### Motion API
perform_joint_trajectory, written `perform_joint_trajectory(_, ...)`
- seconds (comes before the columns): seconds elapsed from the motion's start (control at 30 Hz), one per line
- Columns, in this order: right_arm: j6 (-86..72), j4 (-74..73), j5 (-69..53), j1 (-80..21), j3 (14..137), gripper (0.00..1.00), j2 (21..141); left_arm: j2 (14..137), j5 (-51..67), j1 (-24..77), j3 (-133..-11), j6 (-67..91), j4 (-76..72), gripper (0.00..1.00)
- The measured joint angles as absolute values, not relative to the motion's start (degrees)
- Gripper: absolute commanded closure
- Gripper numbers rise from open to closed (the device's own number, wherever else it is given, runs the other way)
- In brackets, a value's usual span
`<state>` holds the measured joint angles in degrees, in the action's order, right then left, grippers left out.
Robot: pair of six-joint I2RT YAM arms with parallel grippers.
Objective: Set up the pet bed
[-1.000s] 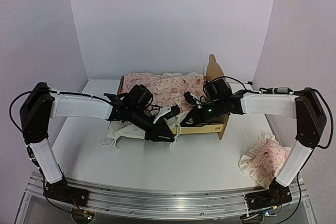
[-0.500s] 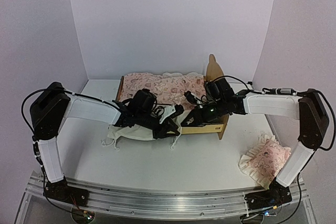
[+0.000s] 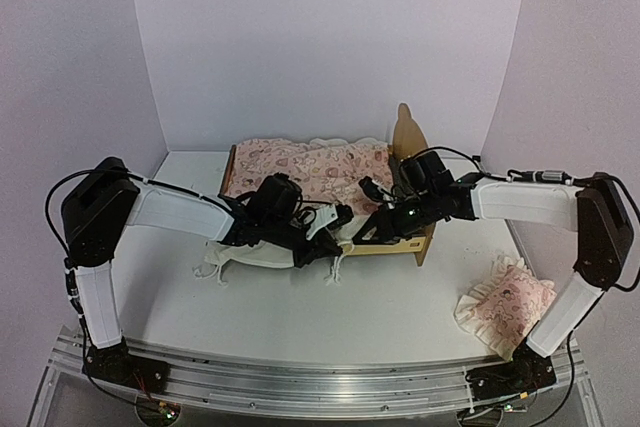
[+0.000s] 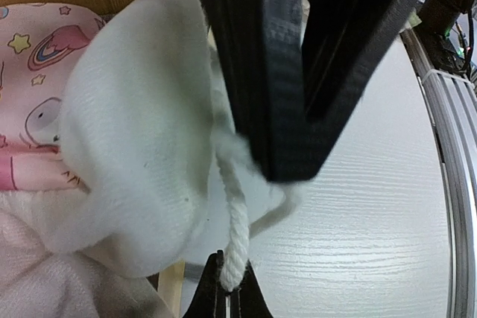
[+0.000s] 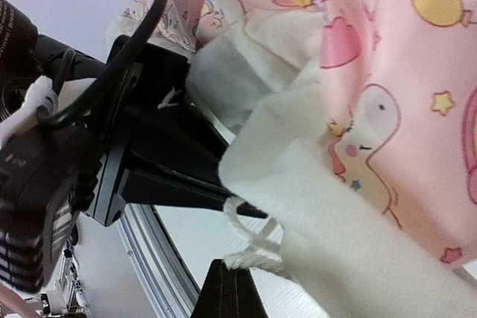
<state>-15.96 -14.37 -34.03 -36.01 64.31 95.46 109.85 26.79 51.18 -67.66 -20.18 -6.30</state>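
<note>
Reaching farther right than a second ago, my left hand [image 4: 226, 293] now pinches the cover's white cord [image 4: 235, 221]. My right hand [image 5: 235, 279], crowding close, grips a second cord [image 5: 246, 252]. The pink cover [image 3: 310, 165] drapes the pet bed [image 3: 408, 135], far middle. A pillow [image 3: 505, 305] lies near right on the white tabletop [image 3: 380, 309], pale walls [image 3: 330, 37] around.

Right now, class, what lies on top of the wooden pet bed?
A pink printed cover spreads over the pet bed, its cream edge spilling onto the table. Only the headboard and near rail show; the base is hidden.
</note>
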Motion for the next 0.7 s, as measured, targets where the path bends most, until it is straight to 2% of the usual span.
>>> perform_joint_trajectory(0.37, -14.1, -25.1, -27.8, -32.4, 62.7, 1.00, 90.0, 106.7, 23.5, 50.5, -66.3, -22.1, 0.0, 1.00)
perform_joint_trajectory(0.63, -10.0, -33.8, -22.3, -32.5, 67.4, 1.00, 90.0, 104.2, 22.5, 48.2, -65.7, -25.8, 4.8, 1.00)
perform_joint_trajectory(0.7, -9.4, -34.3, -22.5, -32.5, 68.4, 0.92, 90.1, 103.8, 22.9, 48.3, -65.6, -26.0, 5.0, 1.00)
